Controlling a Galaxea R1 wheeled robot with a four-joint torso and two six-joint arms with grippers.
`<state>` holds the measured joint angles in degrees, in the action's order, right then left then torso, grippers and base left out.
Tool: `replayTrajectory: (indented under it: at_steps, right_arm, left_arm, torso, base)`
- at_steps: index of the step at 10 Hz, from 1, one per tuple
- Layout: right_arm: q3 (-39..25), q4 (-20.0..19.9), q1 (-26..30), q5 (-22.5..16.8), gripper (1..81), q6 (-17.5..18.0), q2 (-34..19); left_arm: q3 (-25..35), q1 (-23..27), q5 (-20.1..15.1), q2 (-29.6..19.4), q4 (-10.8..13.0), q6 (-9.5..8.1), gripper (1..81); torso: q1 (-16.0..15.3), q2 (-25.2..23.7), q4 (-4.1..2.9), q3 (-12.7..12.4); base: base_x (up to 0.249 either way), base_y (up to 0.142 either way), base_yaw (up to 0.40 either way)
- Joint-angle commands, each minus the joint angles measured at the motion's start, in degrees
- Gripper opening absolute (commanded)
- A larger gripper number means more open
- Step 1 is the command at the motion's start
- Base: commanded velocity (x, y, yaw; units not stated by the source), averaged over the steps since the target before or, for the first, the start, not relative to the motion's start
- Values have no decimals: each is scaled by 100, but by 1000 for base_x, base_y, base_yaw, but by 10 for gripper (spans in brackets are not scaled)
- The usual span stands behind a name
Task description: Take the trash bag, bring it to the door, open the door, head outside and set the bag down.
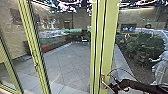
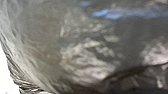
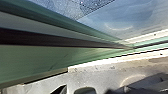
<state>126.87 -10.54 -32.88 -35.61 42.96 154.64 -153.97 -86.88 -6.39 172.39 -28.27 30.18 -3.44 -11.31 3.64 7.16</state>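
Note:
In the head view my right gripper [image 1: 117,87] is at the door handle [image 1: 103,79] on the green door frame [image 1: 109,45]; whether it touches the handle I cannot tell. The glass door appears upright in front of me. The trash bag [image 2: 87,57], dark, shiny and crumpled, lies very close to the camera in the left wrist view. In the right wrist view the green door edge [image 3: 50,56] runs past the camera, with a dark gap along it.
Beyond the glass lies a paved yard [image 1: 67,62] with dark bushes [image 1: 142,47] at the right. A pale statue [image 1: 161,63] stands at the far right. Another green post [image 1: 33,50] rises on the left.

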Motion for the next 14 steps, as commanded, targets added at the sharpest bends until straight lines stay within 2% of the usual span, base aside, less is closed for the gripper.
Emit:
replayTrajectory:
  at_steps: [1, 2, 3, 6, 7, 9, 10, 11, 14]
  right_arm:
    - [-40, 325, -154, -1264, 811, 11, 105]
    - [-32, 316, -145, -1256, 811, 11, 96]
    - [-32, 307, -128, -1220, 811, 11, 61]
    - [-58, 246, 21, -1168, 811, 19, -97]
    - [-75, 246, 101, -1168, 811, 19, -141]
    - [-163, 193, 285, -1133, 811, 2, -238]
    - [-269, 184, 364, -930, 811, 11, -343]
    - [-374, 176, 460, -702, 811, 19, -457]
    - [-453, 149, 768, -405, 811, 2, -607]
  left_arm:
    - [7, 281, -442, 24, -3, 58, 10]
    - [7, 281, -442, 15, 6, 49, 10]
    - [7, 281, -451, 7, 6, 40, 10]
    - [7, 272, -495, -11, -3, 40, 10]
    - [7, 264, -495, -20, -3, 40, 10]
    - [7, 255, -495, -20, -3, 40, 10]
    - [7, 246, -495, -20, -3, 40, 10]
    - [7, 220, -495, -28, -3, 40, 10]
    - [7, 132, -504, -99, 6, 40, 10]
  torso:
    - [0, 0, 0, 0]
    - [0, 0, 0, 308]
    - [2, 0, 0, 377]
    - [13, -9, 0, 844]
    - [15, -9, 2, 596]
    - [19, -13, 6, 826]
    - [24, -15, 9, 870]
    - [24, -15, 9, 877]
    - [26, -13, 9, 881]
  base:
    - [0, 0, 0]
    - [0, 0, 0]
    - [0, 0, 0]
    - [0, 0, 0]
    - [0, 0, 0]
    - [0, 0, 0]
    - [0, 0, 0]
    - [0, 0, 0]
    - [0, 0, 0]
